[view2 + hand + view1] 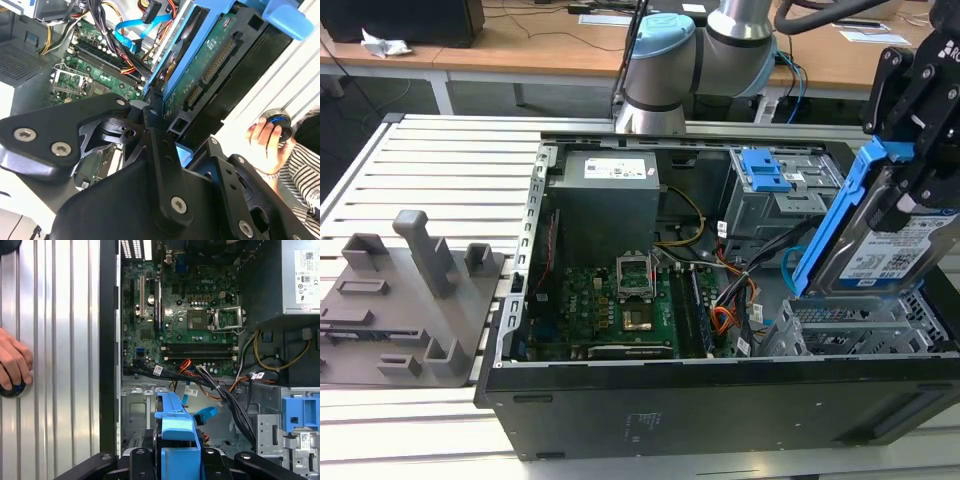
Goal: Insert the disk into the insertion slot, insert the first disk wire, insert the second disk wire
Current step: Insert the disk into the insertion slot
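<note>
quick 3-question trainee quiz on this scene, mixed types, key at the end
1. True or false: the disk lies flat inside the insertion slot.
2. What does the pincer hold? A) a screwdriver B) the disk C) nothing
3. Fill in: the disk's plastic carrier is coloured ____.

Key: 1 false, the pincer holds it tilted over the slot; 2 B; 3 blue.

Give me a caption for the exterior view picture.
The robot's hand holds the disk tilted over the insertion slot in an open computer.
</note>
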Motion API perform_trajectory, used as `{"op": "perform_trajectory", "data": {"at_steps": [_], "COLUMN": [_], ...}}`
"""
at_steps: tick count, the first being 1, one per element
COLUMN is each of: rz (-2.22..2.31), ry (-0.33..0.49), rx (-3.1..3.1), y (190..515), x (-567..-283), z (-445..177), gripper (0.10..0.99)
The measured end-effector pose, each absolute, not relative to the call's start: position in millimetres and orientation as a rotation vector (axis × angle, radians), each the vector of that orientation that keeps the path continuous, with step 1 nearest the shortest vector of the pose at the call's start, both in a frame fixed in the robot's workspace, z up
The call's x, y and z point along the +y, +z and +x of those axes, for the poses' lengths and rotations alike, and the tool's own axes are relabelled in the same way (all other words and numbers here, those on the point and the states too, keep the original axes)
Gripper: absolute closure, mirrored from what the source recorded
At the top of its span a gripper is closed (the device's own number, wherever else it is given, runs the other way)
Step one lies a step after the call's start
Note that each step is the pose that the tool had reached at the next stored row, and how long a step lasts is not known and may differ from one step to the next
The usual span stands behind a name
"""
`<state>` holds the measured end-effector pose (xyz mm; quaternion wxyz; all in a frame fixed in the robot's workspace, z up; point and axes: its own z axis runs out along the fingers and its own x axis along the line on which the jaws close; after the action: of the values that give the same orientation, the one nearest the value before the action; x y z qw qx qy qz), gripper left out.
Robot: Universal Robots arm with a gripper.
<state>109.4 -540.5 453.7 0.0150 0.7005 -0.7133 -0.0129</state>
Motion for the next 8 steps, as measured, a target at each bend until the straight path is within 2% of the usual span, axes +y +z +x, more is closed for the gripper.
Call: {"op": "perform_trajectory", "data": {"at_steps": [8], "rz": [2.211], "ry": [-0.040], "rx": [-2.186], "y": [440.1], "x": [-540.5], "z": [114.9], "gripper": [0.722]}}
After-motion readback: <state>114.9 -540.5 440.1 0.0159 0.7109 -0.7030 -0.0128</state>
